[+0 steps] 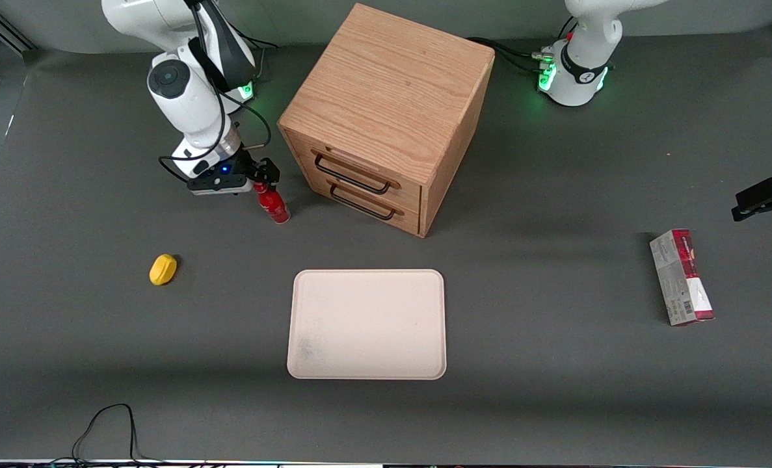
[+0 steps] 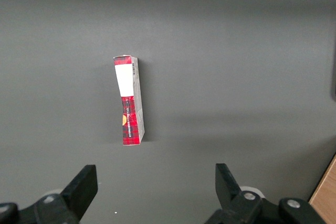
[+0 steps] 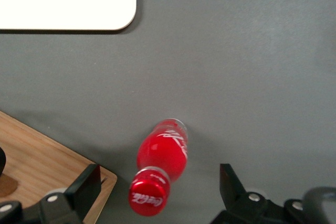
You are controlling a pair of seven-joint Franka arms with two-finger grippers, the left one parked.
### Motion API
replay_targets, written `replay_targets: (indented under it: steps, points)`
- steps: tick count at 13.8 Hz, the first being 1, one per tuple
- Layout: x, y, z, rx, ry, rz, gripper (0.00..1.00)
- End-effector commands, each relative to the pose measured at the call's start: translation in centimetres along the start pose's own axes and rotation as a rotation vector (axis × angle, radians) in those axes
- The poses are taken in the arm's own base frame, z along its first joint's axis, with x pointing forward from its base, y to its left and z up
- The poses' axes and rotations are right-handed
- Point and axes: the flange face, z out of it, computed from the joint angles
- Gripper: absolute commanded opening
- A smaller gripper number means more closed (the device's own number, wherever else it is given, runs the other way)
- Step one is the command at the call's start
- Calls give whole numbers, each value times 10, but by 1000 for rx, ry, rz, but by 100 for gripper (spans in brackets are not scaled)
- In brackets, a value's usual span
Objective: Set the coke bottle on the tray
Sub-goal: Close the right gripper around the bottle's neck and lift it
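The coke bottle [image 1: 272, 203], small and red with a red cap, stands on the dark table beside the wooden cabinet [image 1: 386, 110], toward the working arm's end. My right gripper [image 1: 256, 180] is just above it, open, with its two black fingers apart on either side of the cap. In the right wrist view the bottle [image 3: 163, 153] shows from above, with its cap between the spread fingers of the gripper [image 3: 157, 190], which do not touch it. The cream-pink tray [image 1: 367, 325] lies flat and bare, nearer the front camera than the cabinet; one corner of the tray [image 3: 63, 3] shows in the wrist view.
The cabinet has two drawers with dark handles [image 1: 353, 175]; its corner [image 3: 42, 156] is close to one finger. A yellow object [image 1: 162, 269] lies toward the working arm's end. A red-and-grey carton [image 1: 681, 276] lies toward the parked arm's end and shows in the left wrist view [image 2: 129, 100].
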Motion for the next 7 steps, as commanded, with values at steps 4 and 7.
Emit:
replay_targets:
  steps: [4, 7]
  points:
    - [-2, -8, 14, 20, 2, 23, 100]
    - [-3, -7, 18, 17, -8, 22, 94]
